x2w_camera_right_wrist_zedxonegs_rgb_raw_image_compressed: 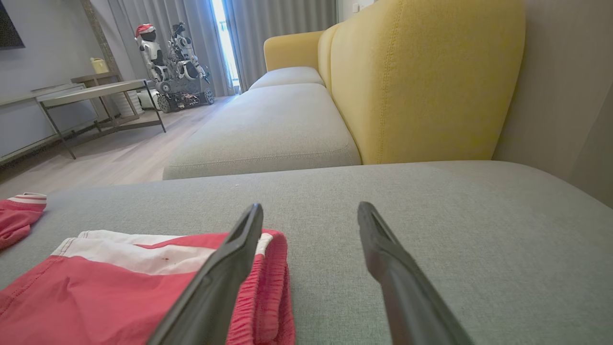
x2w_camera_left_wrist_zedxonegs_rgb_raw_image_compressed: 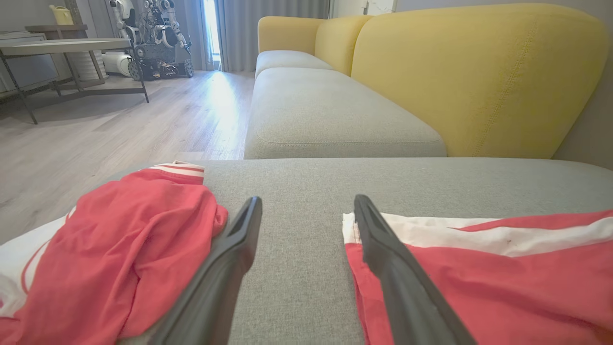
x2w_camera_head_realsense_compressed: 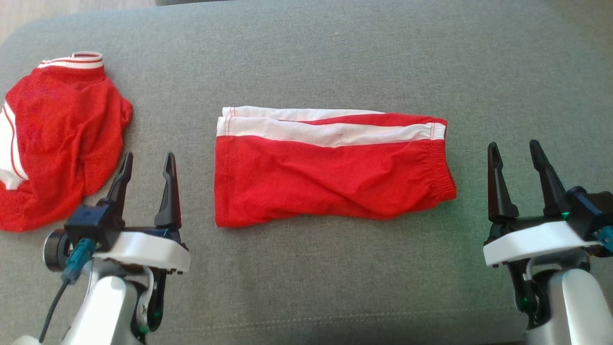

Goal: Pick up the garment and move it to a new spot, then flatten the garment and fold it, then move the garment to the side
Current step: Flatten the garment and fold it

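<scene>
Resting low at either flank, the left gripper (x2w_camera_head_realsense_compressed: 149, 157) and right gripper (x2w_camera_head_realsense_compressed: 513, 143) both have their fingers spread, with nothing between them. The shorts (x2w_camera_head_realsense_compressed: 330, 172) lie between the two in the middle of the grey cushion (x2w_camera_head_realsense_compressed: 335, 287), apparently folded once, with the white stripe along the far edge. A second fold or the move aside looks due. Either way, pinch all layers at both ends together, lift evenly, and keep clear of the crumpled red shirt (x2w_camera_head_realsense_compressed: 57, 139) beside the left gripper. Beyond are a yellow sofa back (x2w_camera_left_wrist_zedxonegs_rgb_raw_image_compressed: 479, 81), a wooden floor (x2w_camera_left_wrist_zedxonegs_rgb_raw_image_compressed: 119, 129) and a table (x2w_camera_left_wrist_zedxonegs_rgb_raw_image_compressed: 62, 46).
</scene>
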{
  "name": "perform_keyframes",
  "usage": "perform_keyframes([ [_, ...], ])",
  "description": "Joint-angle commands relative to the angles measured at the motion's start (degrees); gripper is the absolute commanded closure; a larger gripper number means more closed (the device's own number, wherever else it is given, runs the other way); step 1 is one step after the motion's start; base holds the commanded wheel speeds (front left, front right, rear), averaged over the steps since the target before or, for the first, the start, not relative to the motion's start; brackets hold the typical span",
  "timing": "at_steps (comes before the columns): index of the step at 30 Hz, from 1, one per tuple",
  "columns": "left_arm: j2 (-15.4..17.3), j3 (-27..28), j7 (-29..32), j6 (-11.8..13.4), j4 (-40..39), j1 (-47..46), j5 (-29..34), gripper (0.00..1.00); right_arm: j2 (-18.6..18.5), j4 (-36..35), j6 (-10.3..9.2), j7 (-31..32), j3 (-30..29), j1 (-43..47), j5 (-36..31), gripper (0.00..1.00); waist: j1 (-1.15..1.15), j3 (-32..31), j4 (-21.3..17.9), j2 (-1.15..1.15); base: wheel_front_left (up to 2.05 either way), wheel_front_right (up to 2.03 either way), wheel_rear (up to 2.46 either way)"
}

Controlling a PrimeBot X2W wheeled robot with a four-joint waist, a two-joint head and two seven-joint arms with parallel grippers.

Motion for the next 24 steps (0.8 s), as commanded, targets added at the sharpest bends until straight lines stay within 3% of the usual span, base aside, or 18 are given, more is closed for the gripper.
perform_keyframes([
  [1,0.9,2.2,-0.7,-0.3,-1.5,-1.5,-0.3,0.00,-0.2,-2.3,0.24,0.2,1.3,-0.9,0.4,0.00,0.00,0.2,0.2,0.00,0.00,0.00,0.00],
  [10,0.0,0.9,-0.7,-1.1,-1.3,-3.8,0.2,0.00,-0.6,-0.1,0.24,1.8,2.1,-3.6,-1.3,0.00,0.00,2.5,2.6,0.00,0.00,0.00,0.00],
  [24,-3.4,0.1,-0.7,-3.0,-0.1,-7.6,2.0,0.00,-4.5,15.4,0.24,13.3,3.3,-9.9,0.4,0.00,0.00,7.3,7.1,0.00,0.00,0.00,0.00],
])
